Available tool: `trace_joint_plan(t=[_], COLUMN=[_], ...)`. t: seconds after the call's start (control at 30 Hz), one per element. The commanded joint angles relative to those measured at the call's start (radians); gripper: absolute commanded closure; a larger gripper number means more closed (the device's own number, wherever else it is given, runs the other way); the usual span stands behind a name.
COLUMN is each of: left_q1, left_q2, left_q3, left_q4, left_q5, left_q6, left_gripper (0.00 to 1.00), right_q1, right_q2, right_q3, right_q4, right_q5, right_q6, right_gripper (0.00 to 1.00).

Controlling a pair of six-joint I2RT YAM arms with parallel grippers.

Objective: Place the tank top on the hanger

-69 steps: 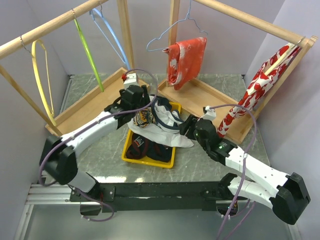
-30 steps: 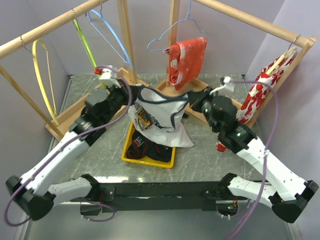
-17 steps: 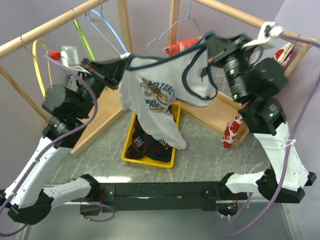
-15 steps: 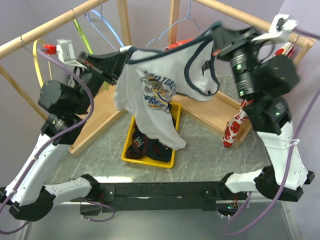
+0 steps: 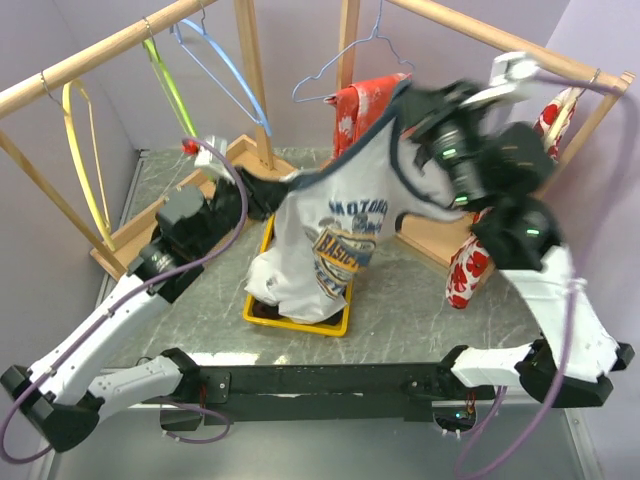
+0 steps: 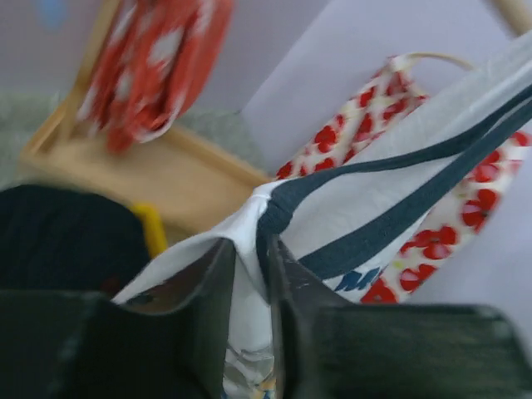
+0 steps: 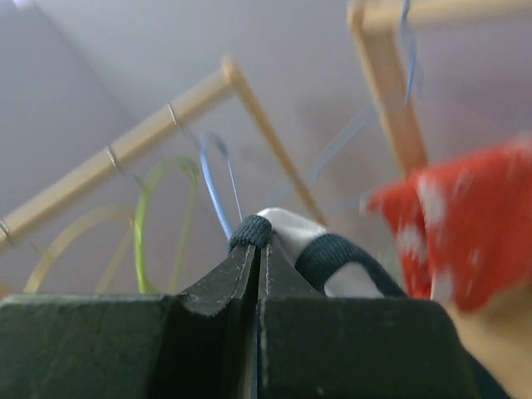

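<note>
The white tank top (image 5: pixel 335 240) with navy trim hangs stretched between both grippers, its hem resting on the yellow bin (image 5: pixel 296 320). High at the right, my right gripper (image 5: pixel 403 98) is shut on one navy-trimmed strap (image 7: pixel 253 233). My left gripper (image 5: pixel 263 195) is lower, at the other strap. Its fingers stand apart, white cloth (image 6: pixel 399 191) lying in the gap and the navy trim bunched at the tip (image 6: pixel 276 213). The yellow hanger (image 5: pixel 80 150) hangs empty on the left rail, far from both grippers.
A lime-green hanger (image 5: pixel 175 100) and a light-blue hanger (image 5: pixel 225 70) hang on the left rail. Red floral garments hang at the back (image 5: pixel 365 105) and on the right rail (image 5: pixel 468 270). Dark clothes lie in the bin beneath the shirt.
Both arms went up and lifted the shirt out of the bin. My left gripper swung up from the bin, and its jaws have drawn closer together.
</note>
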Motion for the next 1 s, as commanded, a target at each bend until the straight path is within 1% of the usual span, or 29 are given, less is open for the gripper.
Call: trace_joint_plan(t=[0.0, 0.03, 0.07, 0.1, 0.13, 0.17, 0.2, 0.23, 0.27, 0.37, 0.4, 0.43, 0.5, 0.57, 0.6, 0.7, 0.8, 0.83, 0.9, 0.93, 0.97], left_q1=[0.004, 0.004, 0.004, 0.004, 0.004, 0.004, 0.004, 0.004, 0.004, 0.004, 0.004, 0.004, 0.004, 0.004, 0.006, 0.006, 0.007, 0.008, 0.011, 0.011, 0.012], left_q2=[-0.17, -0.196, -0.247, -0.268, -0.288, -0.316, -0.325, -0.335, -0.342, -0.316, -0.303, -0.29, -0.247, -0.186, -0.162, -0.056, 0.024, 0.041, 0.101, 0.118, 0.147], left_q3=[-0.142, -0.171, -0.231, -0.256, -0.277, -0.306, -0.317, -0.325, -0.339, -0.342, -0.34, -0.342, -0.347, -0.35, -0.347, -0.33, -0.319, -0.308, -0.285, -0.275, -0.262], left_q4=[-0.162, -0.189, -0.196, -0.205, -0.217, -0.248, -0.256, -0.26, -0.26, -0.26, -0.266, -0.262, -0.23, -0.202, -0.193, -0.167, -0.119, -0.11, -0.119, -0.128, -0.136], left_q5=[-0.208, -0.254, -0.269, -0.291, -0.317, -0.361, -0.371, -0.372, -0.362, -0.342, -0.346, -0.346, -0.348, -0.339, -0.333, -0.31, -0.293, -0.302, -0.325, -0.337, -0.369], left_q6=[-0.072, -0.081, -0.084, -0.087, -0.092, -0.098, -0.103, -0.101, -0.1, -0.084, -0.081, -0.077, -0.071, -0.074, -0.071, -0.069, -0.07, -0.07, -0.071, -0.07, -0.074], left_gripper=[0.61, 0.59, 0.58, 0.56, 0.52, 0.51, 0.5, 0.47, 0.46, 0.44, 0.44, 0.44, 0.43, 0.43, 0.43, 0.41, 0.4, 0.4, 0.41, 0.41, 0.41], right_q1=[0.119, 0.143, 0.161, 0.178, 0.195, 0.2, 0.2, 0.2, 0.2, 0.2, 0.201, 0.201, 0.194, 0.189, 0.184, 0.184, 0.161, 0.143, 0.085, 0.007, -0.024], right_q2=[0.001, 0.012, 0.055, 0.085, 0.118, 0.189, 0.228, 0.265, 0.324, 0.348, 0.339, 0.327, 0.279, 0.22, 0.195, 0.109, 0.046, 0.031, -0.009, -0.021, -0.046], right_q3=[-0.35, -0.416, -0.516, -0.552, -0.579, -0.611, -0.612, -0.6, -0.558, -0.529, -0.535, -0.546, -0.587, -0.641, -0.661, -0.721, -0.777, -0.8, -0.88, -0.909, -0.97], right_q4=[0.092, 0.143, 0.158, 0.168, 0.199, 0.214, 0.222, 0.218, 0.181, 0.143, 0.141, 0.139, 0.118, 0.097, 0.09, 0.061, 0.024, 0.023, 0.033, 0.041, 0.067], right_q5=[0.013, 0.021, 0.02, 0.004, -0.019, -0.072, -0.097, -0.117, -0.125, -0.119, -0.099, -0.088, -0.053, -0.014, -0.005, 0.045, 0.095, 0.092, 0.005, -0.049, -0.089], right_q6=[0.116, 0.131, 0.175, 0.203, 0.226, 0.258, 0.268, 0.269, 0.262, 0.23, 0.225, 0.219, 0.216, 0.223, 0.223, 0.223, 0.237, 0.243, 0.275, 0.288, 0.307], right_gripper=[1.0, 1.0, 1.0, 1.0, 1.0, 1.0, 1.0, 0.98, 0.95, 0.67, 0.51, 0.45, 0.35, 0.32, 0.27, 0.22, 0.21, 0.22, 0.25, 0.26, 0.27])
